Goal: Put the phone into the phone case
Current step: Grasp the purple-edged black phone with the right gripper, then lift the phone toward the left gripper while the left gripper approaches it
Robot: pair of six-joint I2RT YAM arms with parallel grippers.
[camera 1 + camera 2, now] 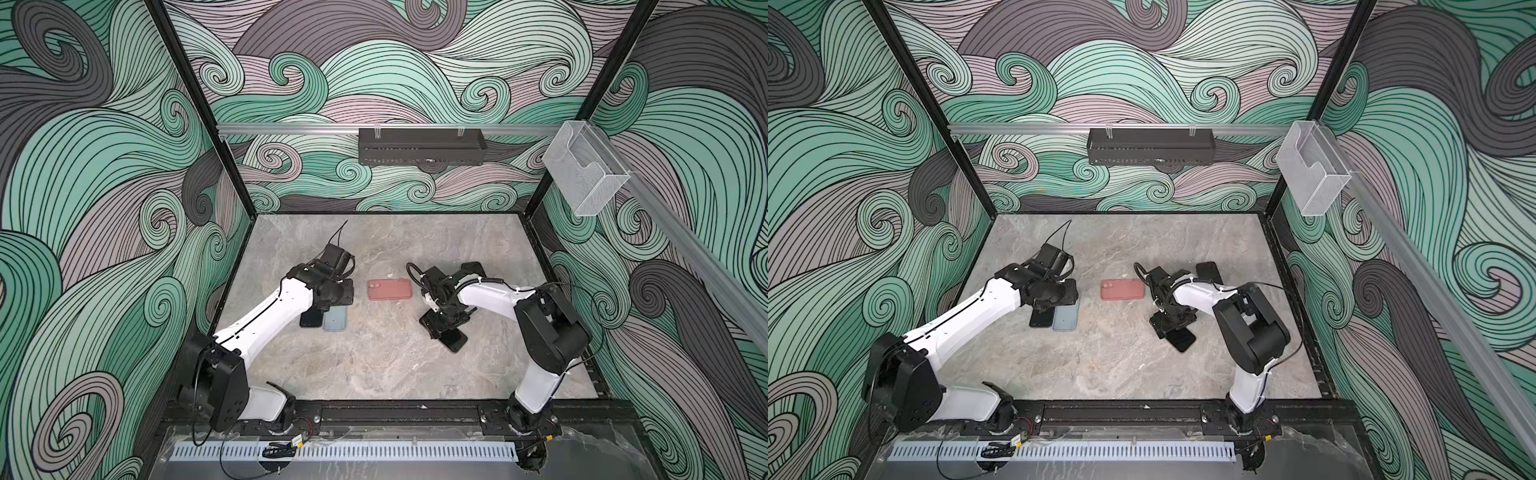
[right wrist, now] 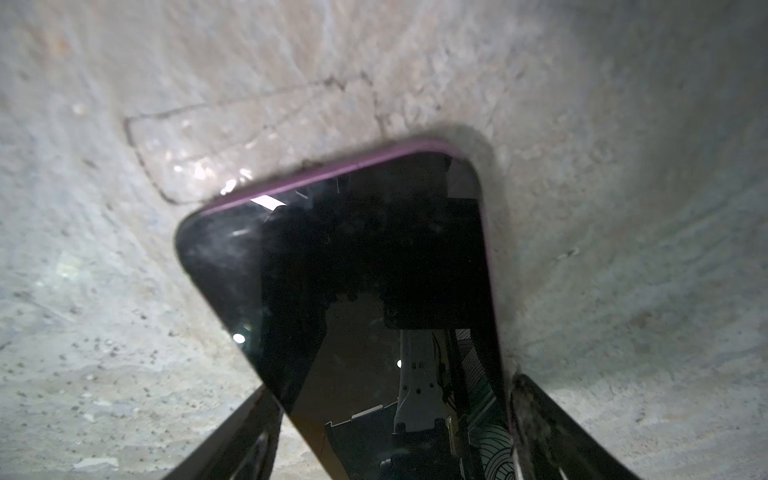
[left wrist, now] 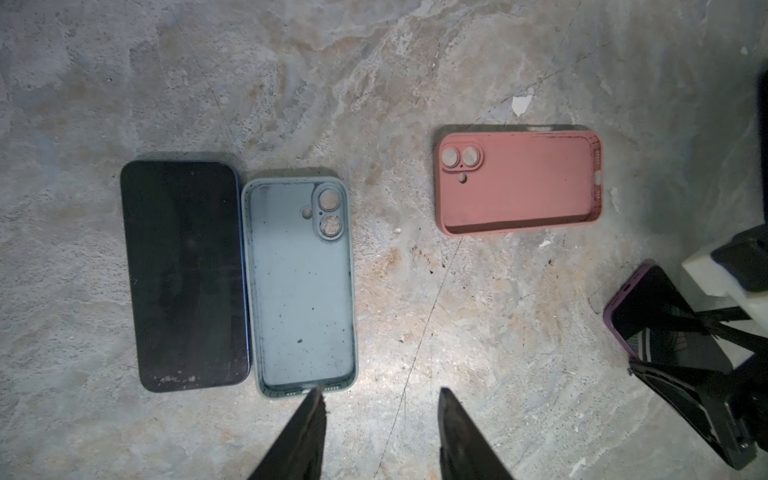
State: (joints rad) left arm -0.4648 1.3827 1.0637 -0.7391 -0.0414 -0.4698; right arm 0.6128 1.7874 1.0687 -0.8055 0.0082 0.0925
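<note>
— Why hover the left gripper (image 3: 380, 390) by the open grey-blue silicone case (image 3: 301, 291)?
— Half-spread, empty; likely lining up the blue-edged black phone (image 3: 185, 274) just beside it.
— And the right gripper (image 2: 392, 384)?
— Wide astride the purple-rimmed phone (image 2: 332, 249) on the stone table (image 3: 415, 62); clamped or not, cannot tell. Two phones, also a salmon-pink case (image 3: 515, 183).

On the bench (image 1: 374, 365), a crosswise phone case (image 1: 389, 289) lies mid-bench. Left of it and nearer the front lies a lengthwise phone case (image 1: 335, 319), a bare phone (image 1: 311, 319) just beside its left edge. A second phone (image 1: 455, 341) lies front-right of the crosswise case.
</note>
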